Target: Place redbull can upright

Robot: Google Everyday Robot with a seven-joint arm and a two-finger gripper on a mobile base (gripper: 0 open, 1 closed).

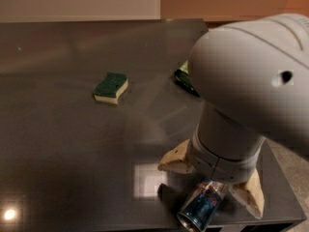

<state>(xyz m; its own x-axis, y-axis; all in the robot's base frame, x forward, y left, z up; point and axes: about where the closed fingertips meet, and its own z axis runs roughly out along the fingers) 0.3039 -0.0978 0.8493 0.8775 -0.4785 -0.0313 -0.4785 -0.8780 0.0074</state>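
Big white arm points straight down at lower right, gripper [211, 186] open above the tilted redbull can [200, 208]. Sponge [111, 87] sits well apart, upper left.

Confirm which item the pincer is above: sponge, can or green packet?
The redbull can, tilted, beneath the open pincer; the green-topped sponge and green packet lie farther back, untouched.

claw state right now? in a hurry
Claw: at the near right edge of the table, redbull can tilted beneath it; the claw is open.
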